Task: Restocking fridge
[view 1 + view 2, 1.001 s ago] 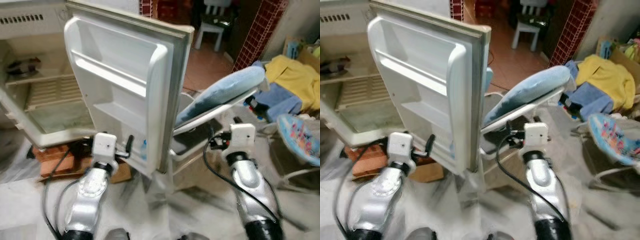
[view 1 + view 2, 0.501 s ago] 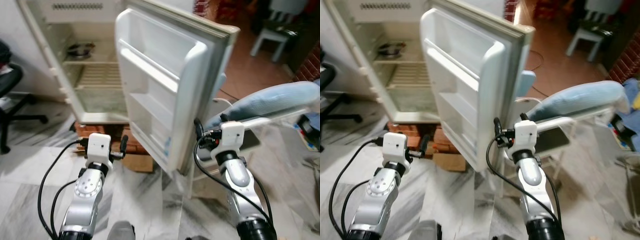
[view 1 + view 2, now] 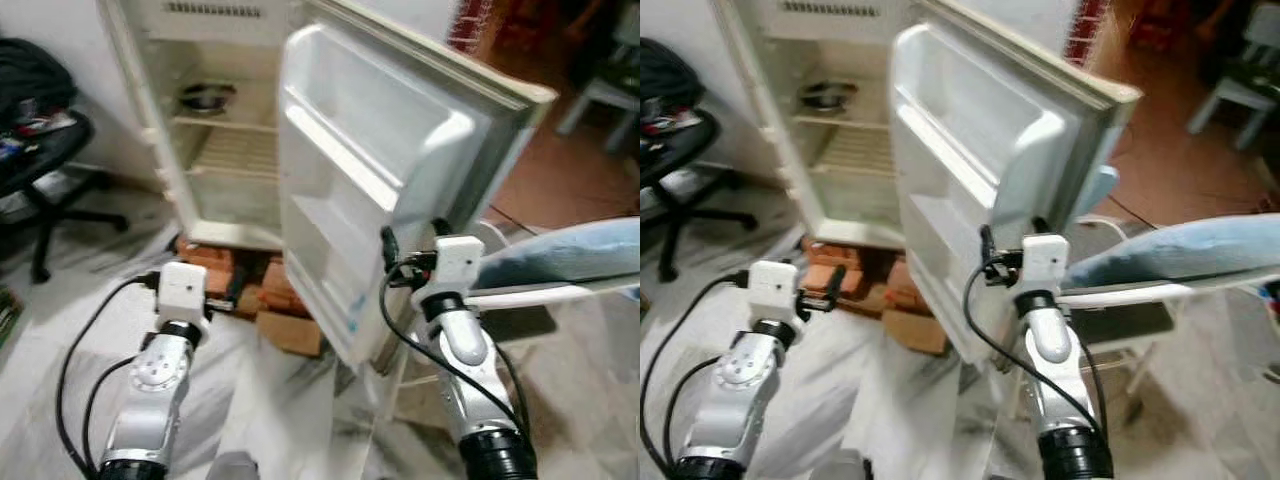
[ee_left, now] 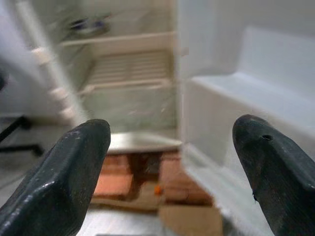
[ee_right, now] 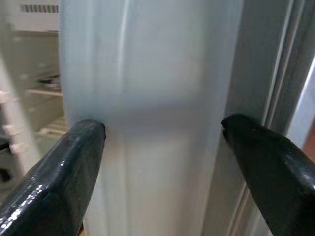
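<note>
- Facing the edge of the fridge door [image 3: 400, 190], the right gripper [image 5: 162, 162] has its two fingers wide apart and holds nothing; the door's pale edge stands upright directly ahead of it, between the fingertips' lines, very near but I cannot tell if it touches.
- Lower and further from the door, the left gripper [image 4: 170, 167] is also spread apart and empty; ahead of it lies the open fridge [image 3: 215, 110], with the inner side of the door to its right.
- My judgement: the right arm is the nearer one to the door, whose long axis runs vertically, so any move on the door belongs to this arm.
- Beyond the left gripper, the fridge compartment has a wire shelf [image 4: 130, 69] that looks bare, and on the higher shelf a dark bowl-like thing [image 3: 205, 97], too blurred to name.
- The door shelves [image 3: 345, 215] seem to hold nothing.
- No item for restocking is in either gripper.
- Below the fridge are bricks [image 3: 215, 270] and a cardboard box [image 3: 290, 330].
</note>
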### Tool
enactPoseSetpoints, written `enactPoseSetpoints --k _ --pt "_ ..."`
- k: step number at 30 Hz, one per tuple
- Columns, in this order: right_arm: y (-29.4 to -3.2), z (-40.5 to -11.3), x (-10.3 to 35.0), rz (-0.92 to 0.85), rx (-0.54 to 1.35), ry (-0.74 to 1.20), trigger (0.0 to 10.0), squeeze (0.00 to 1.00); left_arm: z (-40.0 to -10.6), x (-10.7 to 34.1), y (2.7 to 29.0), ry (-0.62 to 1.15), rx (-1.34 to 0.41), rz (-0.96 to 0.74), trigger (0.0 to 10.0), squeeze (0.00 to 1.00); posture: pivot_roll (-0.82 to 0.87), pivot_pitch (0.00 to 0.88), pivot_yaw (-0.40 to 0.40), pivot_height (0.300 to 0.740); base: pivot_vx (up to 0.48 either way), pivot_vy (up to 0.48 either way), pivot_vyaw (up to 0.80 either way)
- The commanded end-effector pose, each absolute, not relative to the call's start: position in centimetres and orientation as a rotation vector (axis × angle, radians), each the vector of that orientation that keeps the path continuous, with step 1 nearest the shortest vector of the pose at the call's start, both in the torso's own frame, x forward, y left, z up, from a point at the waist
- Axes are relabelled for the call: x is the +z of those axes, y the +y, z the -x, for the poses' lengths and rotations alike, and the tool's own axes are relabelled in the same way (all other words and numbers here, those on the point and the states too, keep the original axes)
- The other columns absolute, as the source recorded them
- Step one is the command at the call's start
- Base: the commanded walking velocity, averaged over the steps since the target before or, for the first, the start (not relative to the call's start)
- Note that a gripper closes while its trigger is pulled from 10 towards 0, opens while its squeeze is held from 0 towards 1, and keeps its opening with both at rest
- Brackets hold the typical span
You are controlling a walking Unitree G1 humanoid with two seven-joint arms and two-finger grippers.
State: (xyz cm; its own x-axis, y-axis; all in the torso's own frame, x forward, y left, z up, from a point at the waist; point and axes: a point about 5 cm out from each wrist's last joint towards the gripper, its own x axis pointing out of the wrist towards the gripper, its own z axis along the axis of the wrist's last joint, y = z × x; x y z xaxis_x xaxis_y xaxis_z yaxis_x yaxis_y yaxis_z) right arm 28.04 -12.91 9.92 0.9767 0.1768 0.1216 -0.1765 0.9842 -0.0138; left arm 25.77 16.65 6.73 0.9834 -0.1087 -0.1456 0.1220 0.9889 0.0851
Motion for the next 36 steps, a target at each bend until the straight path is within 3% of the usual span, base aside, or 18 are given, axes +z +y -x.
enactPoseSetpoints --k 1,6,12,16,20,27,34,36 --pt "-15.2 -28.2 9.9 0.010 0.078 -0.119 10.0 0.00 -25.8 7.0 15.7 0.128 -0.134 -0.063 10.0 0.00 0.05 0.024 -0.025 0.740 0.000 0.000 0.00" --pt "-15.1 -27.8 9.7 0.005 0.111 -0.112 10.0 0.00 -25.6 6.9 15.8 0.135 -0.136 -0.067 10.0 0.00 0.05 0.024 -0.025 0.740 0.000 0.000 0.00" --pt "-13.3 -24.9 7.8 -0.064 0.471 0.029 10.0 0.00 -25.2 6.8 16.2 0.143 -0.135 -0.072 10.0 0.00 0.06 0.024 -0.032 0.740 0.000 0.000 0.00" --pt "-14.3 -23.9 6.4 -0.009 0.527 0.113 10.0 0.00 -25.0 6.6 16.3 0.154 -0.136 -0.074 10.0 0.00 0.06 0.026 -0.033 0.740 0.000 0.000 0.00" --pt "-16.6 -26.3 7.1 0.104 0.335 0.065 10.0 0.00 -24.3 6.1 16.6 0.200 -0.143 -0.092 10.0 0.00 0.06 0.026 -0.025 0.740 0.000 0.000 0.00" --pt "-17.1 -29.6 10.8 0.080 0.228 -0.072 10.0 0.00 -23.1 5.2 17.5 0.294 -0.127 -0.064 10.0 0.00 0.08 0.033 -0.017 0.740 0.000 0.000 0.00" --pt "-16.3 -31.0 12.4 0.031 0.301 -0.117 10.0 0.00 -22.2 4.8 17.8 0.321 -0.125 -0.061 10.0 0.00 0.10 0.036 -0.023 0.740 0.000 0.000 0.00" --pt "-14.9 -31.1 13.2 -0.037 0.437 -0.132 10.0 0.00 -22.0 4.7 17.8 0.343 -0.123 -0.038 10.0 0.00 0.10 0.038 -0.022 0.740 0.000 0.000 0.00"
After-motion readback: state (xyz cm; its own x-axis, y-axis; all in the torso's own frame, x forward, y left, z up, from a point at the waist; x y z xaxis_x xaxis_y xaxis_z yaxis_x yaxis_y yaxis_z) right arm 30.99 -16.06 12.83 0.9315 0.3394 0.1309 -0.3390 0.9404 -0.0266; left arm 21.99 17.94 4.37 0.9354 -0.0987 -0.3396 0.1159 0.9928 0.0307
